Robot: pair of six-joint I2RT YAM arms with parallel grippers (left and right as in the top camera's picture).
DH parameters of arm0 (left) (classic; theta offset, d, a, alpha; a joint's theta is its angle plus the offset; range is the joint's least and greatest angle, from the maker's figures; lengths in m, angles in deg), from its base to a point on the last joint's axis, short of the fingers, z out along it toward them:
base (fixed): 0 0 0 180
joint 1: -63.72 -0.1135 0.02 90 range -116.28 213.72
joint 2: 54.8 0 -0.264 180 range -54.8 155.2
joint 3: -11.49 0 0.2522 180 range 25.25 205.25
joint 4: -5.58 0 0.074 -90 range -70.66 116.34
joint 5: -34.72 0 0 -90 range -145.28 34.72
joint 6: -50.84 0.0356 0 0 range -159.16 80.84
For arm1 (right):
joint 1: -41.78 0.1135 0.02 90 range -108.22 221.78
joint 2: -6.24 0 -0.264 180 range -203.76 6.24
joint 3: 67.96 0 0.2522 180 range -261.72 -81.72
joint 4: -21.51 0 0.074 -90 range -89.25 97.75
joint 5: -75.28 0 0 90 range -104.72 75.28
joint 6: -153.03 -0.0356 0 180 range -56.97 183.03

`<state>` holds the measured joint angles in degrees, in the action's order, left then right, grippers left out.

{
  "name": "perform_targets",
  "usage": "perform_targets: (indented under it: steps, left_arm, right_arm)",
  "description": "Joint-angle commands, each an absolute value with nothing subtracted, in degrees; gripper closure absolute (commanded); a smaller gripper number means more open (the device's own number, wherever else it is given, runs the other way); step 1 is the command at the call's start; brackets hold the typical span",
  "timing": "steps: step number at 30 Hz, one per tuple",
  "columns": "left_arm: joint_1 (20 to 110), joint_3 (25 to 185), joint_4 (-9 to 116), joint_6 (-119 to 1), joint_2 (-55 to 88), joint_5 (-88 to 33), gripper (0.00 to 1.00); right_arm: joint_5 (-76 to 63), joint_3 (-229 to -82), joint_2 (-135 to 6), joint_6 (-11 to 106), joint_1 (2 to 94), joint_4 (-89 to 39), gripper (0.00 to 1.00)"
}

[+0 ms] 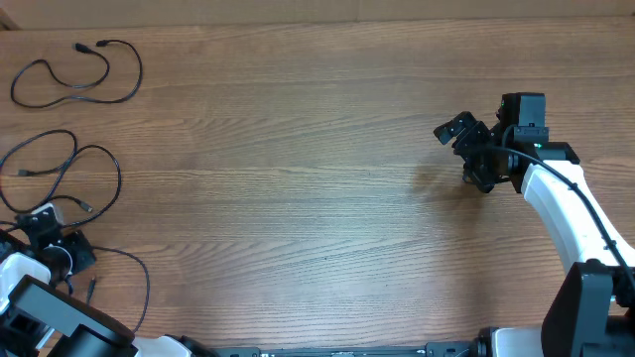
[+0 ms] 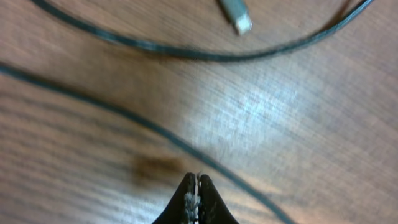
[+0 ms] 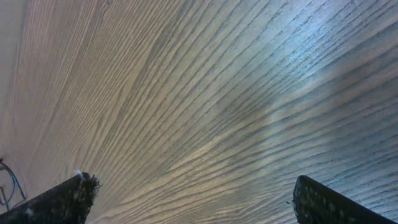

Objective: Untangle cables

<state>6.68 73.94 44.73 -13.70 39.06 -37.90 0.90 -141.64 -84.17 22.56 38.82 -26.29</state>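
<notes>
Seemingly cables (image 2: pixel 186 55) beside left end effector (image 2: pixel 198 180)

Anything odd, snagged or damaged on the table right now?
Nothing damaged. The cables lie as loose loops at far left. The left gripper has its jaws shut, a cable running beside them, not gripped; the right gripper hangs open over the bare table.

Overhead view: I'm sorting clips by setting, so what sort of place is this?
Likely a robot lab workbench: a wood table, a left arm and a right arm reaching over it, and loose cables lying at one end.
</notes>
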Motion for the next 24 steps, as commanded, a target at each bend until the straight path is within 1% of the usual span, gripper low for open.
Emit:
perform_targets:
  steps: [1, 3, 7, 11, 16, 19, 24]
  left_arm:
    - [6.79, 75.23, 42.98, -18.23, 37.77, -31.3, 0.96]
    - [6.79, 75.27, 40.99, -18.43, 37.75, -29.61, 0.96]
    - [6.79, 75.97, 36.75, -24.57, 37.75, -30.33, 0.96]
    - [6.86, 75.99, 33.67, -26.51, 37.81, -30.82, 0.96]
    - [6.86, 75.99, 33.06, -27.65, 39.91, -37.85, 0.96]
    - [6.86, 75.99, 32.75, -29.88, 42.43, -37.74, 0.96]
    - [6.88, 75.99, 33.17, -30.01, 43.34, -38.47, 0.96]
  right_arm:
    - [0.31, -142.9, -84.21, 22.76, 38.75, -25.98, 0.0]
    - [0.31, -142.9, -84.21, 22.76, 38.75, -26.01, 0.0]
    - [0.31, -142.9, -84.21, 22.76, 38.75, -25.98, 0.0]
    - [0.31, -142.9, -84.21, 22.76, 38.75, -25.98, 0.0]
    - [0.29, -142.9, -84.21, 22.76, 38.75, -26.01, 0.0]
    - [0.31, -142.9, -84.21, 22.76, 38.75, -26.01, 0.0]
    - [0.29, -142.9, -84.21, 22.76, 38.75, -26.01, 0.0]
